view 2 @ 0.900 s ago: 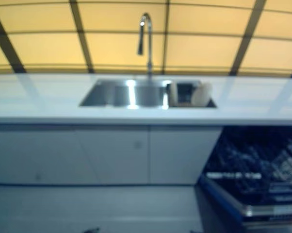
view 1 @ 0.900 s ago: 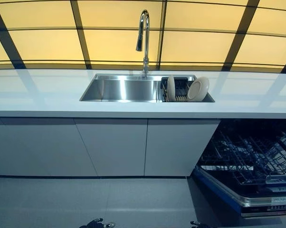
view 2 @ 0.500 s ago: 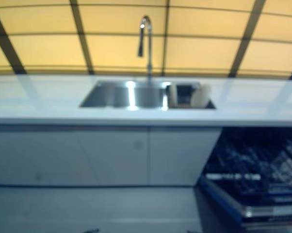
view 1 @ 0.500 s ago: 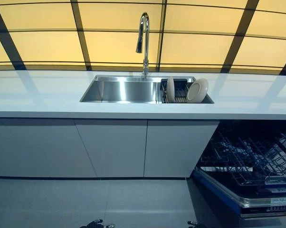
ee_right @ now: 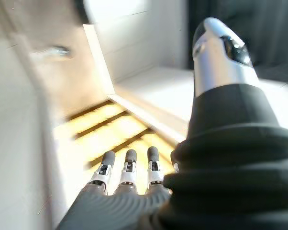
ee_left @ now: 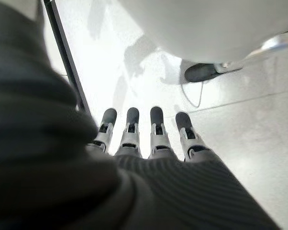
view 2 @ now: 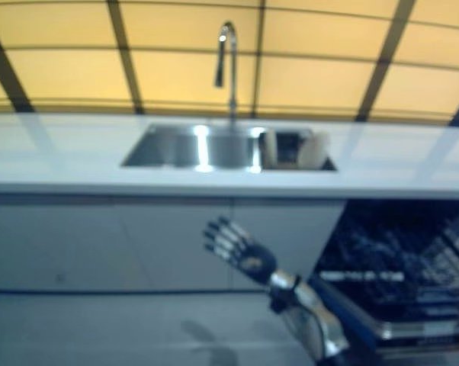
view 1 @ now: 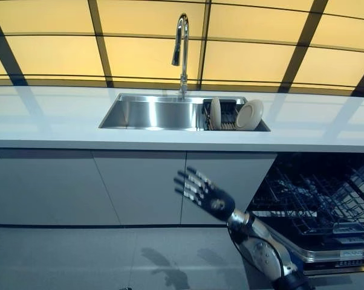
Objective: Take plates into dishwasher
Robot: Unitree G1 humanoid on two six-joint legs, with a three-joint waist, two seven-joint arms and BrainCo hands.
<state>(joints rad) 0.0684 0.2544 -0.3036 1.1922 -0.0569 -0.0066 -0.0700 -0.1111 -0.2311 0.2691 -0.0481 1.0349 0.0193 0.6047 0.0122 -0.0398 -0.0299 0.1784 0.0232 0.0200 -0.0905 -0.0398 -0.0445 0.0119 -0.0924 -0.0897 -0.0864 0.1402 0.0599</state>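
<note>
Left hand (ee_left: pixel 149 139): seen only in its wrist view, fingers straight, nothing held. Sink (view 1: pixel 152 113): set in the far counter (view 1: pixel 49 121). Plates (view 1: pixel 248 115): stood in the sink's right-hand rack (view 1: pixel 225 116). Right hand (view 1: pixel 203 192): raised before the cabinets, fingers spread, empty. Dishwasher (view 1: pixel 318 208): open at right.

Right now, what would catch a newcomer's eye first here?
The right hand, fingers spread, is raised in front of the white cabinets, empty. Behind it, two plates stand in a rack in the steel sink under a tall tap. Lower right, the dishwasher is open, its rack pulled out.
</note>
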